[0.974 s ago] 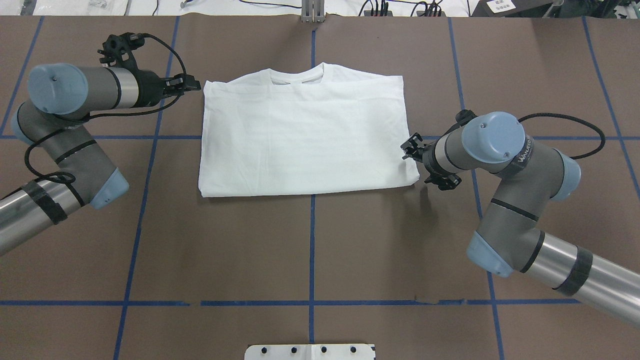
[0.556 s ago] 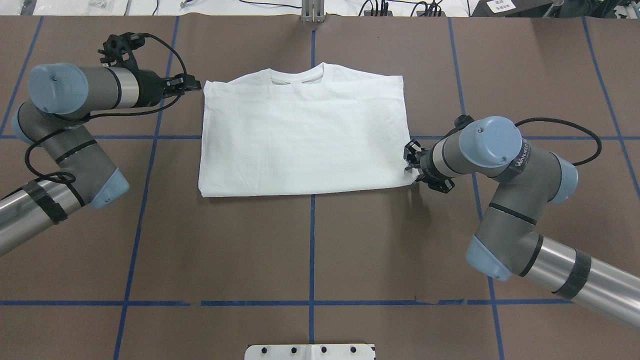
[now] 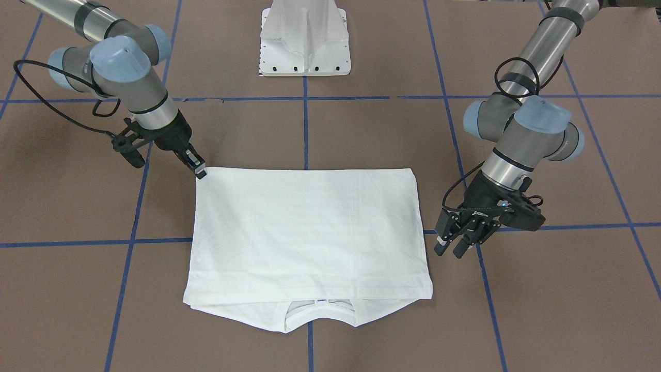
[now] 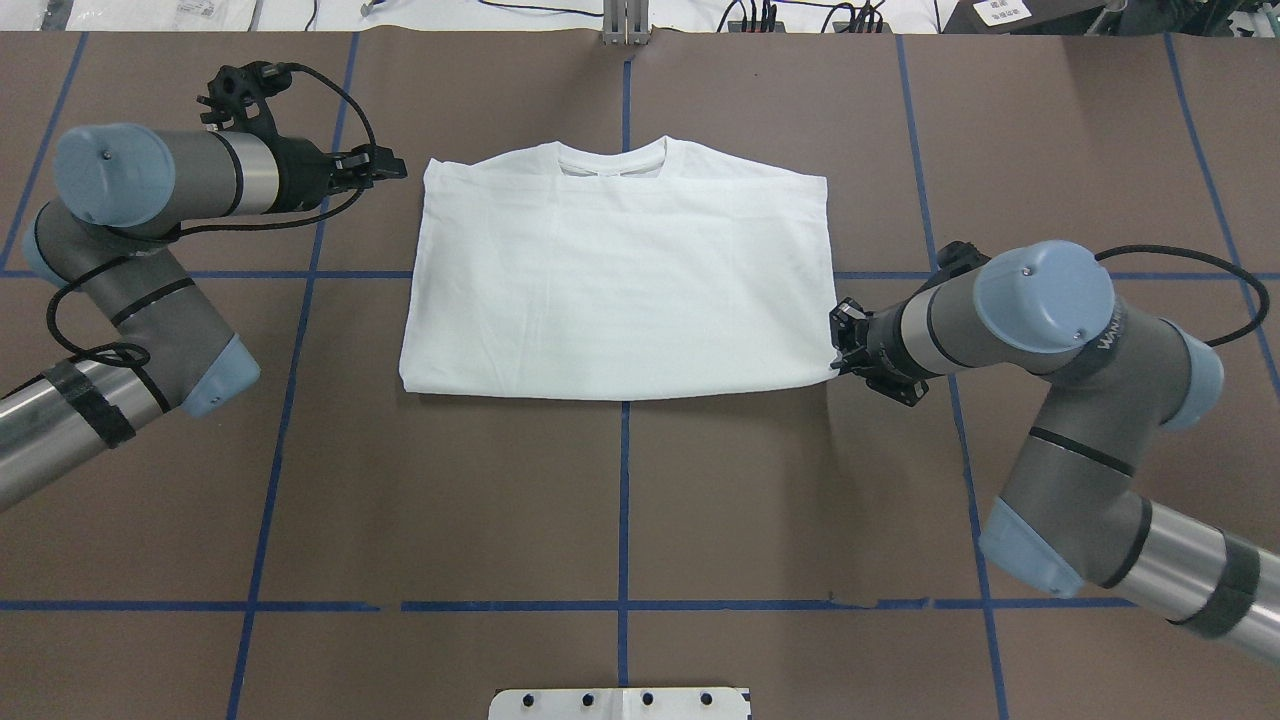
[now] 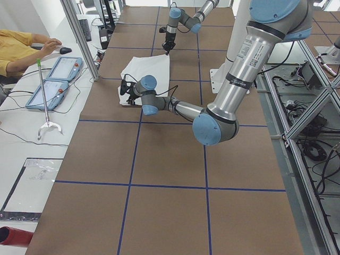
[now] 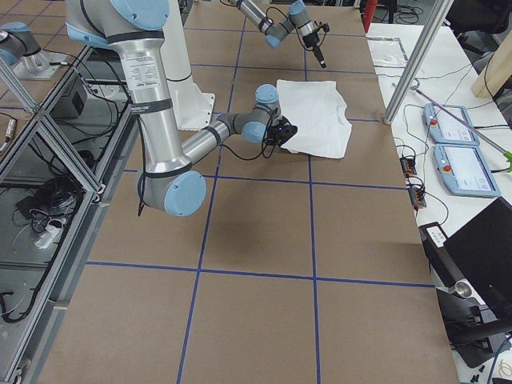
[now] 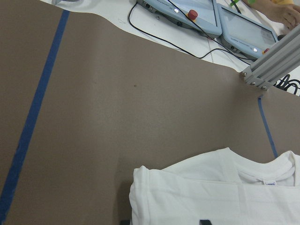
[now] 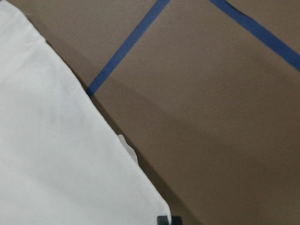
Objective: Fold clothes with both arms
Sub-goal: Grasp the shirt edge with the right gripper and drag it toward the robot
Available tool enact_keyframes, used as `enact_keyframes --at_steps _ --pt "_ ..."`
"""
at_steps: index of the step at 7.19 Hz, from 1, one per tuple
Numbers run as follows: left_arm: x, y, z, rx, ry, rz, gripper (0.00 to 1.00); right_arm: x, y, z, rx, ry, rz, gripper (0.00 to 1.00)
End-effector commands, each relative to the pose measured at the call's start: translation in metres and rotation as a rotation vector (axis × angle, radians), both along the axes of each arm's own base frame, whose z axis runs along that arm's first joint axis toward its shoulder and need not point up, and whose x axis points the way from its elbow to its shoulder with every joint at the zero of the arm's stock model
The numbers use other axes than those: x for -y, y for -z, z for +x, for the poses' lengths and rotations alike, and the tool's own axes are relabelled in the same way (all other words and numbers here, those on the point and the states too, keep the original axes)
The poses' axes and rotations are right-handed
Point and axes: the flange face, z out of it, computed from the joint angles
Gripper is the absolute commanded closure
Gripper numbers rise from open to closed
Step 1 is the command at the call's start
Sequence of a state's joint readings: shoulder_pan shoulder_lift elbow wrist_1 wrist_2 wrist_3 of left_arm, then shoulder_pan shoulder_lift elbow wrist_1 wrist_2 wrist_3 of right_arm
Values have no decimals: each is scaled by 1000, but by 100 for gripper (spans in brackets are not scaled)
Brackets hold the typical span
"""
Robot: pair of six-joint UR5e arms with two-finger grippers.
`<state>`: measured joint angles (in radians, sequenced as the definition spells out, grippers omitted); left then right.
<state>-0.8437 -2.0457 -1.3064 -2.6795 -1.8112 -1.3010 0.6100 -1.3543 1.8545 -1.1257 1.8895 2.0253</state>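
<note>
T-shirt [image 4: 615, 280] flat on bench [image 4: 620, 500] before pedestal [image 3: 304, 39]; limp, light, probably best gripped at corners; right arm [image 4: 1040, 300] jaws clenched on pedestal-side corner; left arm [image 4: 150, 180] jaws released, beside far corner.

Bright, even light from above — soft shadows, sharp views, no glare.

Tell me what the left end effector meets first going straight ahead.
Probably the T-shirt, at its collar-end corner just ahead of the left end effector; its height over the cloth is unclear.
</note>
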Motion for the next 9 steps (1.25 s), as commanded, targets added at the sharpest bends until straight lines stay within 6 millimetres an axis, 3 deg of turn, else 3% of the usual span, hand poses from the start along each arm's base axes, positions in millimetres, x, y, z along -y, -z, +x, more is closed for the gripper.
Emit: enact_keyframes --at_steps 1,2,3,4,5,6,7,9 --pt "-15 28 1 -55 -94 19 42 -85 12 47 70 126 -110 100" --pt "-29 48 -2 -97 -169 30 42 -129 28 67 128 276 -176 100" --pt "-58 62 -15 -180 -251 -36 40 -157 43 74 179 412 -274 100" --pt "-80 85 -28 -263 -280 -106 38 -194 61 70 206 530 -387 100" --pt "-108 96 -26 -307 -313 -141 38 -231 71 60 207 636 -395 100" --pt "-124 98 -18 -323 -337 -168 37 -250 70 48 195 693 -404 10" --pt "-132 97 -8 -330 -351 -197 35 -251 60 41 174 694 -419 0" --pt "-155 97 22 -352 -388 -281 32 -224 42 41 155 621 -435 0"
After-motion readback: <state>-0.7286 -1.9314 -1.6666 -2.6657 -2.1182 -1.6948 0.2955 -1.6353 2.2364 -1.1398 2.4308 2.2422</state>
